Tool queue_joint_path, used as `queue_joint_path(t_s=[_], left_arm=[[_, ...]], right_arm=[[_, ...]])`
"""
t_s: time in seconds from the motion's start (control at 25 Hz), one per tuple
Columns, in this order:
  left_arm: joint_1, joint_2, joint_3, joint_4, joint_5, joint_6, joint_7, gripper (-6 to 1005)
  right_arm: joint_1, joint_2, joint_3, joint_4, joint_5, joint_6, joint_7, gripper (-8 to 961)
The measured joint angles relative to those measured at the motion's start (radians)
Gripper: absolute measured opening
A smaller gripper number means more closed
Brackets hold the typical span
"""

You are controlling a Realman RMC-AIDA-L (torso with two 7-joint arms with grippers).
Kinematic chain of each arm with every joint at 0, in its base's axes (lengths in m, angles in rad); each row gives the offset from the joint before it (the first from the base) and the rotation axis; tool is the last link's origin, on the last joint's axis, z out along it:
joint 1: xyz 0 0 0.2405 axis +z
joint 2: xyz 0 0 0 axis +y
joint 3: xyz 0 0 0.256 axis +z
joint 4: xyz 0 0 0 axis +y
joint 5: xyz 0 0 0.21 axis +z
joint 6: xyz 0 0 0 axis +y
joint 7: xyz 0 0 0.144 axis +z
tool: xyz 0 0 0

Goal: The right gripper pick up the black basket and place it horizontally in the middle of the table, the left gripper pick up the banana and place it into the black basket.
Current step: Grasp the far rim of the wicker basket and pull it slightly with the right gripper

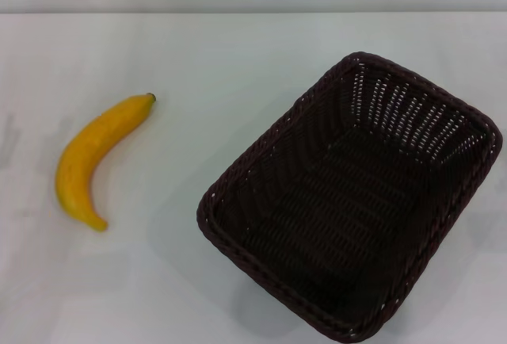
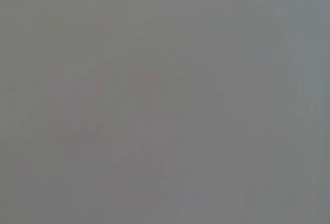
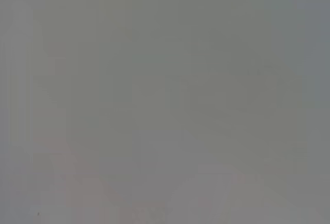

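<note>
- Black basket [image 1: 348,201] resting on the table [image 1: 238,51] toward the right side, set askew with one corner pointing at the near edge; empty inside; not yet square to the table nor in its middle.
- Banana [image 1: 89,160] lying flat on the left, well apart from the basket, dark stem tip pointing away, curve bowing toward the table's left edge.
- Neither gripper visible from the head view; both wrist views blank grey, showing nothing; impossible to tell whether either pair of jaws is released or clenched.
- Probably light for its bulk and fairly stiff, being woven; braided rim likely the firmest place to pinch; open-weave wall below it liable to flex or snag a fingertip.
- Best taken on the rim of the long side nearest the right arm, near its midpoint, to keep the load from swinging while turned level.
- Banana smooth-skinned, likely slippery and prone to roll on its curve; probably best gripped across the thick middle, gently, clear of the thin stem end.
</note>
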Motion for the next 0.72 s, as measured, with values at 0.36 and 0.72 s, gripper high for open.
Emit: queue_joint_path(t_s=[0.36,0.72], left_arm=[[0.006,-0.002,0.0,-0.021,0.001,-0.01,0.0,861],[0.027,-0.004,0.0,-0.023,-0.001,-0.048,0.0,861]], right_arm=[[-0.001,0.0,0.006,-0.007,0.002,0.01,0.008,868],[-0.013,0.001,-0.009,-0.025,-0.009,0.017,0.018,826]])
